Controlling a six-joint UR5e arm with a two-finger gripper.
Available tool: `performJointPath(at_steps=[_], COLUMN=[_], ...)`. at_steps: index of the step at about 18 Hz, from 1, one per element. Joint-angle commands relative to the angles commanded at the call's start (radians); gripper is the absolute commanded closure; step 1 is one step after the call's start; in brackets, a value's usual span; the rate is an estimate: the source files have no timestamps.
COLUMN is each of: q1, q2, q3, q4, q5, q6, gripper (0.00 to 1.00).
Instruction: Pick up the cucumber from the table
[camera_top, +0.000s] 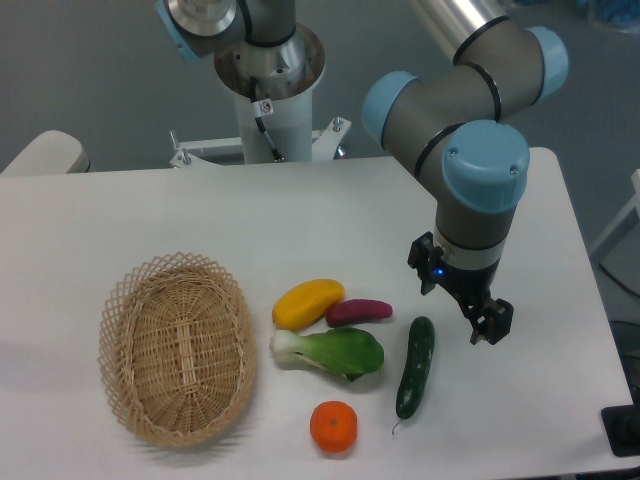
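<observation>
A long, dark green cucumber (415, 367) lies on the white table (300, 215) at the front right, its thin stem tip pointing toward the front edge. Just above and to the right of the cucumber's far end hovers my gripper (457, 298), pointing down. Its two black fingers (493, 322) are spread apart and open, with nothing between them. It is not touching the cucumber.
Left of the cucumber lie a bok choy (330, 352), a purple eggplant (358, 311), a yellow mango-like fruit (307, 302) and an orange (333, 426). A wicker basket (176, 345) stands at the front left. The arm's base (270, 95) rises at the back.
</observation>
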Motion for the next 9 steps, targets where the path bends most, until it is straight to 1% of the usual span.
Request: performJointPath(at_steps=[4,7,9], q1=[-0.026,-0.044,-0.069], q2=[-0.009,-0.029,-0.052], q3=[-0.015,-0.017,-0.021], q4=[0.002,0.011,0.087], q5=[-0.009,-0.009,-0.009], q6=[-0.100,-0.238,-0.304], gripper=[0.00,0.00,0.00])
